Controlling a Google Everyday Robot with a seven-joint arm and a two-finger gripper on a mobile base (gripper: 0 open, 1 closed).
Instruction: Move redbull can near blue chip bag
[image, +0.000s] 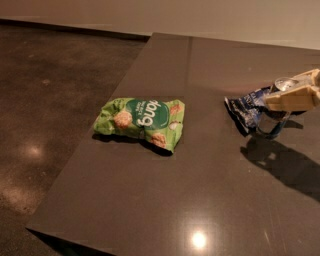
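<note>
At the right side of the table (200, 190), the can (272, 122) stands tilted, its silver top leaning right and its base low by the tabletop. It touches the right edge of the blue bag (246, 107), which lies crumpled just beside it. The gripper (278, 96) reaches in from the right, its cream fingers (295, 99) clamped across the can's upper half. Well apart to the left lies the green bag (142, 120), flat near the table's middle.

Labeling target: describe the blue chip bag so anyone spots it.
Right side of the dark table, beside the cream gripper holding the redbull can, lies the blue chip bag. It's small, crumpled, dark blue; the green bag at centre is larger.
</note>
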